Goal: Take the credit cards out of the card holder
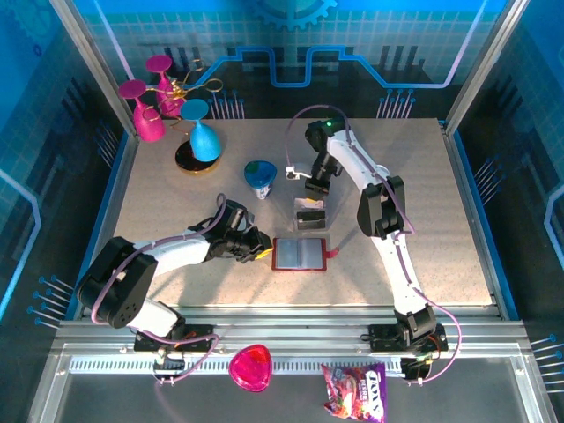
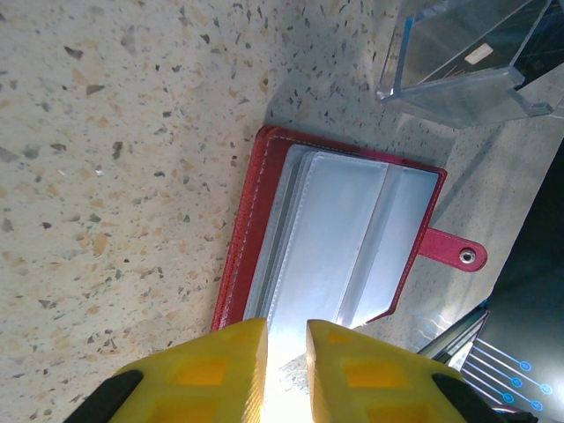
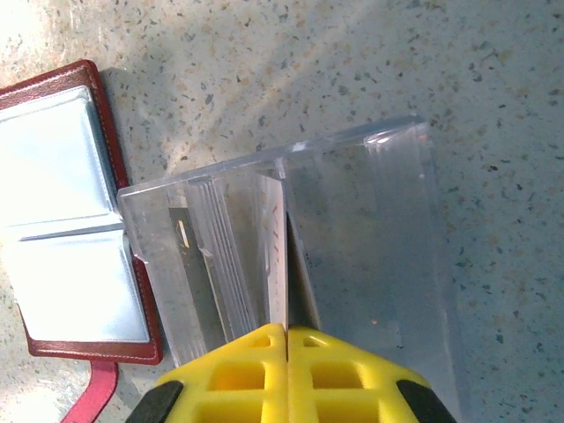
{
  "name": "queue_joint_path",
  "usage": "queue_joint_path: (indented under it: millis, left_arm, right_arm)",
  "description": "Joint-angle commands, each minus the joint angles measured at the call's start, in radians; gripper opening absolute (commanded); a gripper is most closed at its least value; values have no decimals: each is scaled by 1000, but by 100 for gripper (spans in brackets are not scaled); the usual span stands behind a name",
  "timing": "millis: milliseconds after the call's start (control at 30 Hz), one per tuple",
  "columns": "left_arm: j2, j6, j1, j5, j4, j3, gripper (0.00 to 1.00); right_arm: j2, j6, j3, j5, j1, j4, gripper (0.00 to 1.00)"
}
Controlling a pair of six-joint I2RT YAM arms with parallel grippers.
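The dark red card holder (image 1: 300,254) lies open on the table, its pale grey pockets (image 2: 344,238) facing up and its snap tab (image 2: 458,254) pointing right. My left gripper (image 1: 263,252) sits at its left edge, the yellow fingers (image 2: 286,328) nearly together on the pale inner sleeve. My right gripper (image 1: 313,194) hangs over a clear plastic stand (image 3: 370,229). It is shut (image 3: 286,328) on a thin credit card (image 3: 280,256) seen edge-on inside the stand. A dark credit card (image 3: 181,256) leans in a slot nearer me.
Pink and blue goblets (image 1: 163,110) stand on a rack at the back left. A blue-green cup (image 1: 261,176) is behind the wallet. A pink heart dish (image 1: 251,367) and a candy bag (image 1: 354,392) lie on the near rail.
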Motion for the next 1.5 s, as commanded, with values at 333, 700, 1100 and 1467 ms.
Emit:
queue_joint_path:
  millis: [333,700,1100,1467]
  left_arm:
    - [-10,0,13,2,-22,1,19]
    - [-14,4,13,5,-21,5,19]
    - [41,21,12,31,-2,48,19]
    - [99,18,11,68,43,53,17]
  right_arm:
    - [0,43,37,7,-24,14,13]
    - [-139,92,-30,67,-21,81,21]
    - [-372,337,-352,42,-12,330,22]
    - [-665,852,-860,-56,17,737,19]
